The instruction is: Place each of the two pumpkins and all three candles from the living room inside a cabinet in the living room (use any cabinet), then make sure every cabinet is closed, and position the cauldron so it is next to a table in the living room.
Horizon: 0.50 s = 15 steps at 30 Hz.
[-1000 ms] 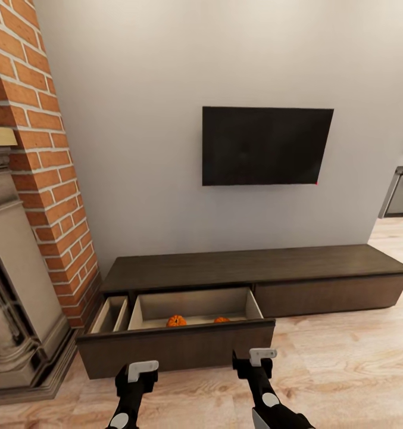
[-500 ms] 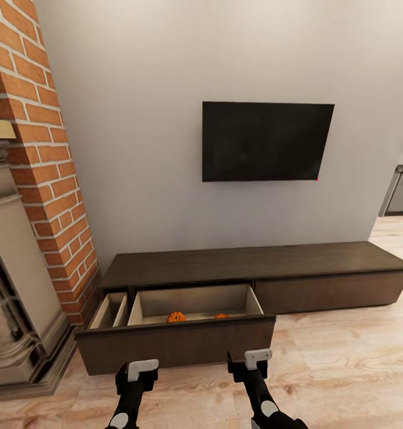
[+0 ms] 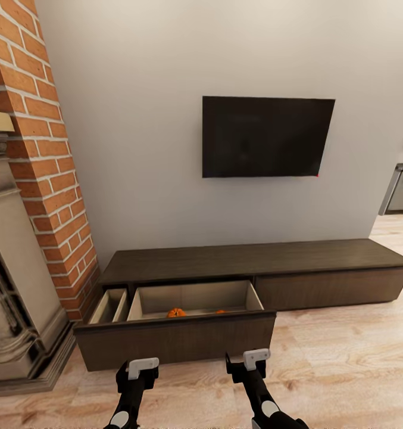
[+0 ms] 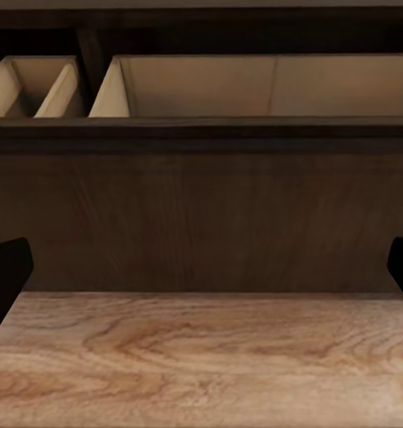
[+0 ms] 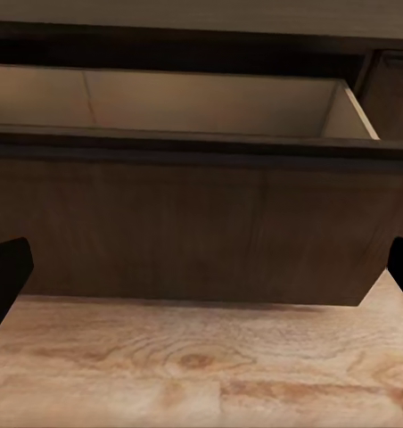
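Against the grey wall under the black TV [image 3: 268,137] sat the long dark cabinet [image 3: 255,261], and its left drawer [image 3: 176,339] was pulled well out toward me, pale wood inside. From the head camera I could just see both pumpkins over the drawer's front edge: one pumpkin [image 3: 176,312] near the middle of the big compartment, the other pumpkin [image 3: 221,311] a bit to its right, mostly hidden by the drawer front. A narrower compartment [image 3: 110,305] sat at the drawer's left end, next to the brick chimney [image 3: 43,155] and the stone fireplace surround [image 3: 13,298]. The right half of the cabinet was shut flush.

Both arms hung low in front of the drawer, over the plank floor [image 3: 344,363]. My left gripper [image 3: 140,368] was close to the drawer front, not touching it as far as I could tell. Through its wrist camera the two dark fingertips [image 4: 7,272] sat way out at the edges of the frame, so the jaws were spread wide with nothing between them, just drawer front and floorboards ahead.

Same deal on the other side: my right gripper [image 3: 253,360] hovered just in front of the drawer's right end, fingertips [image 5: 7,267] wide apart in the wrist camera, holding nothing. That camera looked at the drawer's front panel and over its lip to the far inside wall.

Off to the far right a grey kitchen unit [image 3: 402,190] poked into view.
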### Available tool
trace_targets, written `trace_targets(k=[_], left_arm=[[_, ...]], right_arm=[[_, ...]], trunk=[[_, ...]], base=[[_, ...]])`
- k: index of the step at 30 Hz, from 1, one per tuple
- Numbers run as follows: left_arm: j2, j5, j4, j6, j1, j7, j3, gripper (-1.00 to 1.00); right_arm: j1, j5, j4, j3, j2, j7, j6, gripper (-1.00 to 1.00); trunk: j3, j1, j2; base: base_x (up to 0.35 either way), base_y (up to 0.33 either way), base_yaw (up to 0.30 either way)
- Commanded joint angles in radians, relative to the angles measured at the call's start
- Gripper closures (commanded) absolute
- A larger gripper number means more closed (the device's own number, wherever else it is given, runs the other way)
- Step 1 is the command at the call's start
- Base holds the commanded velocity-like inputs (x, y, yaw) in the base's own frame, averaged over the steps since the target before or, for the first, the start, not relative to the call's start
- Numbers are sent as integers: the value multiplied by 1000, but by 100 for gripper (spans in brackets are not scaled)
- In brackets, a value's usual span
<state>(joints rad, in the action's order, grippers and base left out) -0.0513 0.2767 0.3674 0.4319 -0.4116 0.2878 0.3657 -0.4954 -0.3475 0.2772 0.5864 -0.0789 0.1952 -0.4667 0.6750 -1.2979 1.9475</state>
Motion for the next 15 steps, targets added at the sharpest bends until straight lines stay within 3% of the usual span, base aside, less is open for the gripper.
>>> trace_targets(k=[1,7,15], left_arm=[[1,7,0,4,-1,7,9,-100],[0,7,1,4,-1,8,9,-100],[-1,7,1,4,-1,7,9,-100]], right_arm=[[-1,-5,-1,8,0,7,-3,-100],[-1,-15,-1,4,2,-3,-2,-100],[-1,-22,-8,-5,4,-102,4,-100]], trunk=[[4,-4,8],[23,-27,50],[48,-57,106]], base=[[0,0,0],[0,0,0],[0,0,0]])
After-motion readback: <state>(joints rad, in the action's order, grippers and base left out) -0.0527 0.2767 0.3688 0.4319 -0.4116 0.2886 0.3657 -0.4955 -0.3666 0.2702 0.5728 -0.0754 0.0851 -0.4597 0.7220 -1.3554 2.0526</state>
